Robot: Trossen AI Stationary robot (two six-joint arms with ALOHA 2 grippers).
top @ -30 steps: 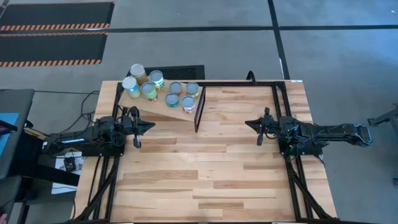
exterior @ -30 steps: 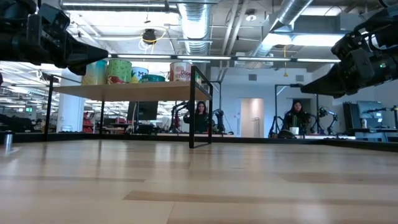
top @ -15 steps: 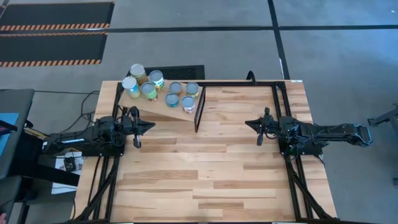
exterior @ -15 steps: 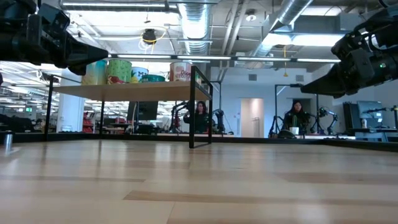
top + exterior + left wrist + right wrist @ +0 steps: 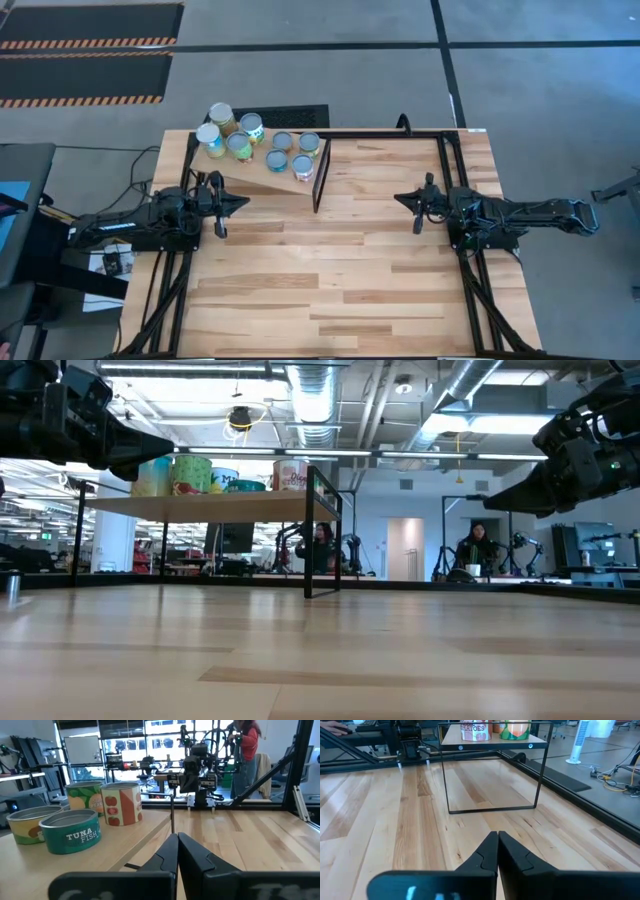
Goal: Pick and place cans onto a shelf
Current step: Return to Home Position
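Seen from above, eight cans [image 5: 256, 143] stand clustered on a small raised shelf [image 5: 262, 180] at the far left corner of the wooden table [image 5: 340, 270]. None is left on the tabletop, so the placing looks finished. The shelf is a light wood board on a thin black frame. It sits askew to the table's edges, its long side running from the far left corner toward the middle, and from table height its surface looks level. Every can stands upright with its long axis vertical, the round lid facing up and the label facing outward. That is a stable way to rest on a flat board, and they are packed close, likely because the board is small. From the left wrist camera, a teal tuna can [image 5: 70, 832] sits nearest, with a taller tomato can [image 5: 121, 803] just behind it. The left gripper [image 5: 238, 202] hangs over the left side of the table, just in front of the shelf and apart from it. Its two dark fingers are pressed together with nothing between them. The right gripper [image 5: 401, 199] hangs over the right side, well apart from the shelf. It is likewise closed and empty, pointing inward toward the left one. Both arms lie folded low along their own sides, a posture that fits parking at rest now that no can needs carrying.
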